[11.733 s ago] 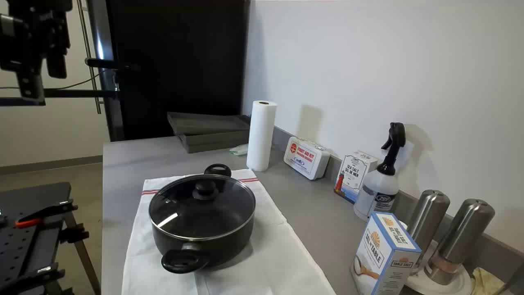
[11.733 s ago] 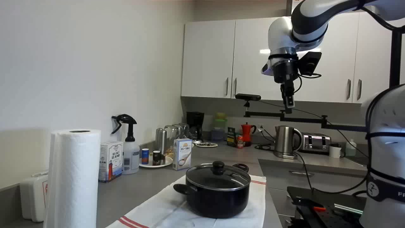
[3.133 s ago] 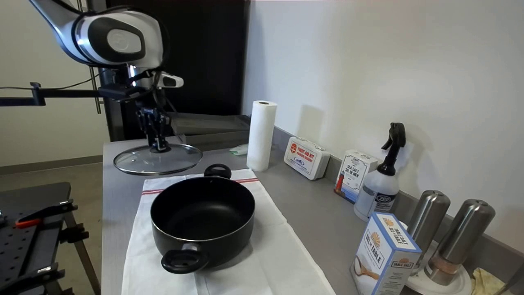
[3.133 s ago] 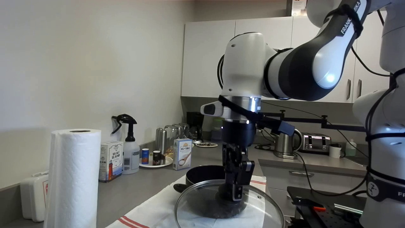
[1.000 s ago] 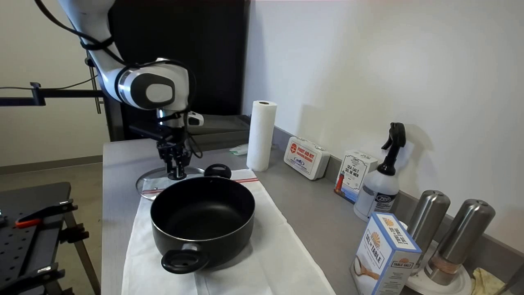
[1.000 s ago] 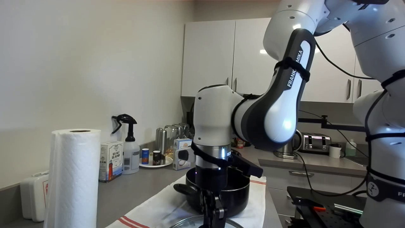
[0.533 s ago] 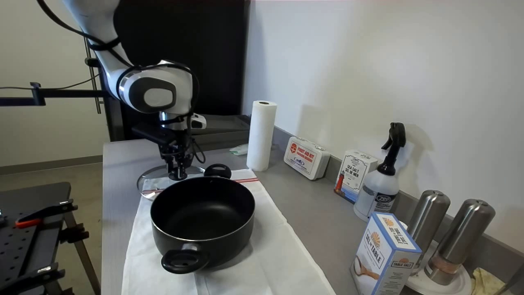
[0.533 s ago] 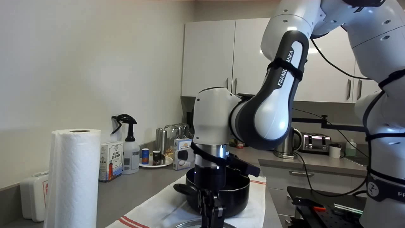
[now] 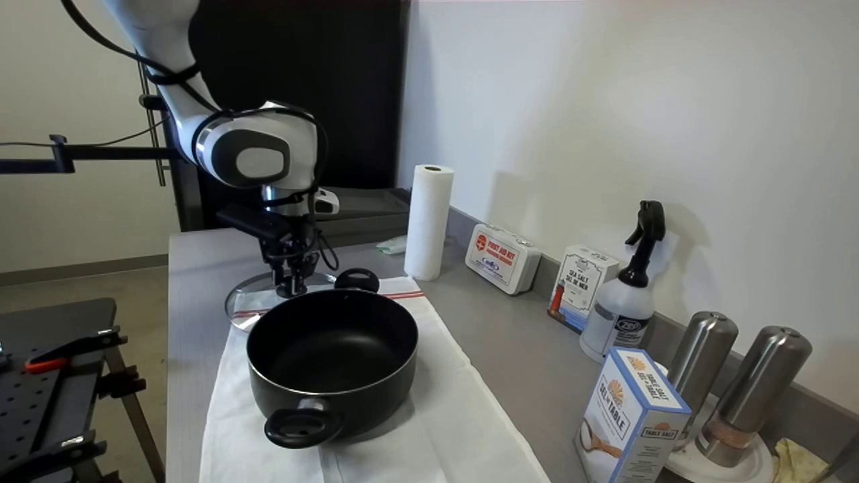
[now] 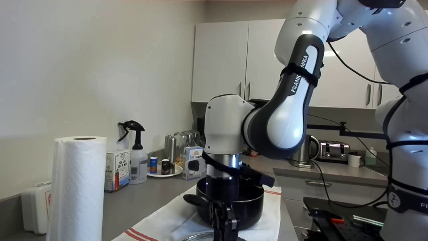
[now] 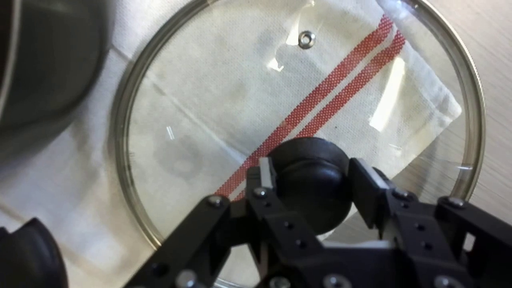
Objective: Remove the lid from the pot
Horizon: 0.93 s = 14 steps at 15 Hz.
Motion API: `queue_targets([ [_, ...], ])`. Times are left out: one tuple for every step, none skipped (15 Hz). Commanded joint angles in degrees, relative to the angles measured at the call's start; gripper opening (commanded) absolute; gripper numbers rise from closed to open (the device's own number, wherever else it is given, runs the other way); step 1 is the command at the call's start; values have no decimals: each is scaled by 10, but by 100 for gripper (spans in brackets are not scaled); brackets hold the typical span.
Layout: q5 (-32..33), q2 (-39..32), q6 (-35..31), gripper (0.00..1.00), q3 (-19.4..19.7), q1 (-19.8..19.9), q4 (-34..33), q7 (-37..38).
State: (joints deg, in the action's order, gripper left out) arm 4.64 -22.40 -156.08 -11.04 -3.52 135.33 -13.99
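The pot (image 9: 366, 406) stands uncovered on a towel, its dark inside showing in an exterior view. Beside it is the lid (image 11: 236, 96), level and knob up, partly over the towel's red-striped end; the glass lets the cloth show through. In the wrist view my gripper (image 11: 312, 170) is shut on the lid's black knob (image 11: 310, 188), one finger on each side. Whether the lid rests on the cloth or hangs just above it, I cannot tell. The pot's rim hides part of the lid in an exterior view, where a side handle (image 9: 357, 278) is close to my gripper.
The white towel (image 9: 436, 402) lies on the grey counter (image 9: 496, 349). A paper towel roll (image 9: 429, 221) and grey trays (image 9: 362, 221) stand behind the pot. Along the wall are a first aid kit (image 9: 502, 258), a spray bottle (image 9: 617, 315) and a salt box (image 9: 631, 416).
The lid has left the pot, gripped by its knob, and has come down beside it. Over the last second the gripper and lid have shifted only slightly.
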Motion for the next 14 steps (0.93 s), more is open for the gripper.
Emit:
queue_targets([
  [-8, -8, 8, 59, -7, 6, -7, -22],
  [-9, -7, 8, 73, -7, 6, -7, -24],
  [-9, -7, 9, 80, -8, 7, -6, -27],
  [-9, -6, 8, 88, -9, 7, -5, -29],
  [-12, -4, 8, 94, -11, 9, -4, -32],
  [-14, 1, 7, 100, -12, 10, -1, -34],
  [-16, 5, 7, 100, -14, 12, 1, -36],
  [-17, 12, 6, 100, -16, 13, 6, -36],
  [-20, 19, 7, 100, -20, 15, 9, -38],
  [-26, 31, 6, 100, -25, 19, 16, -41],
  [-31, 42, 5, 100, -30, 23, 22, -45],
  [-43, 52, 7, 100, -40, 29, 26, -54],
  [-55, 65, 5, 100, -47, 35, 34, -63],
  [-69, 77, 6, 100, -55, 40, 39, -76],
])
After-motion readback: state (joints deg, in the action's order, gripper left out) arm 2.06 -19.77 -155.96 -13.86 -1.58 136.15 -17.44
